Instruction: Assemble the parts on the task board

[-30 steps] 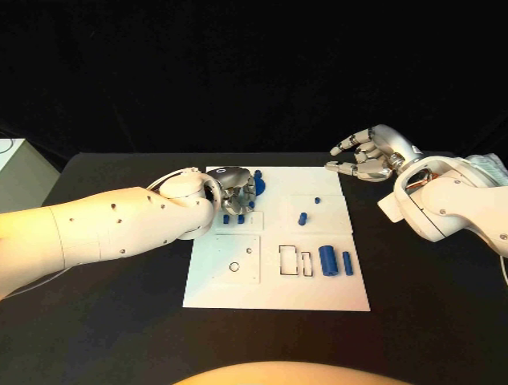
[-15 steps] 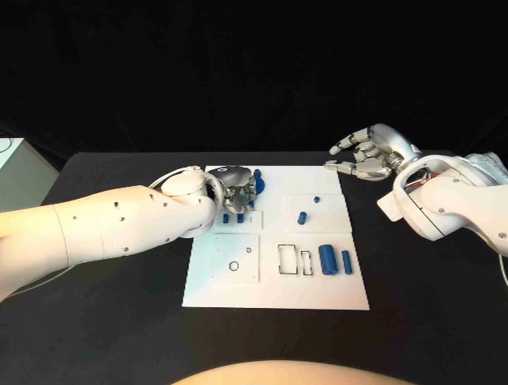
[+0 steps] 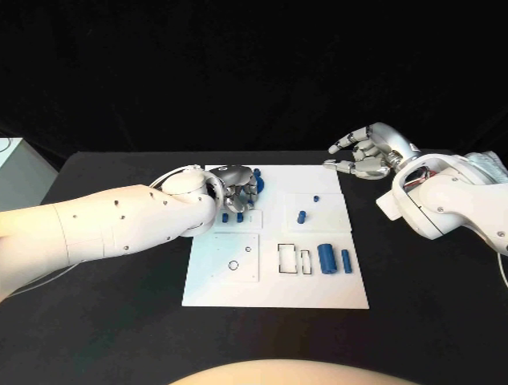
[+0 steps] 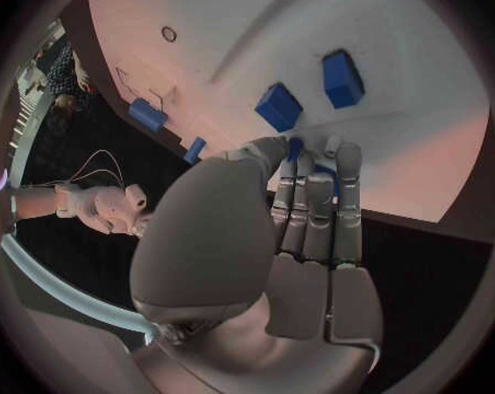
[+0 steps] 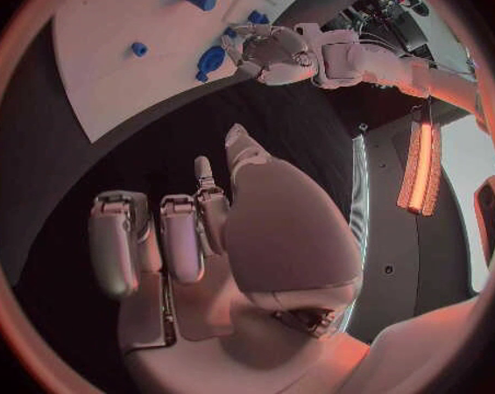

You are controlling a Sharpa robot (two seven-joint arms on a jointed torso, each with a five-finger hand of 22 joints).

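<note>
Task board (image 3: pixel 279 289): one white plate lying in the middle of the black surface (image 3: pixel 103 337), its long sides running toward the far edge.
Blue parts, countable: six showing clear of the hands in the head view.
- Two upright pieces (image 3: pixel 233 217) standing side by side near the board's left edge, just nearer than the left hand.
- One short cylinder (image 3: pixel 303 216) standing mid-board, toward the right edge.
- One tiny piece (image 3: pixel 318 198) sitting just beyond that cylinder.
- One thick cylinder (image 3: pixel 327 259) and one thin cylinder (image 3: pixel 347 261) lying parallel by the right edge, beside two rectangular outlines.
Blue part at far-left corner (image 3: pixel 258 181): one piece partly hidden by the fingers; shape not telling.
Left hand (image 3: pixel 237 189): one, hovering over the board's far-left corner, fingers lying close together and pointing down, tips touching a small blue piece (image 4: pixel 295 146) in the left wrist view; whether it is gripping it cannot be told.
Right hand (image 3: pixel 368 156): one, raised off the board beyond its far-right corner, over the surface, fingers curling loosely apart, holding nothing.
Change from earlier frames: both hands are keeping the same places; no part is shifting.
</note>
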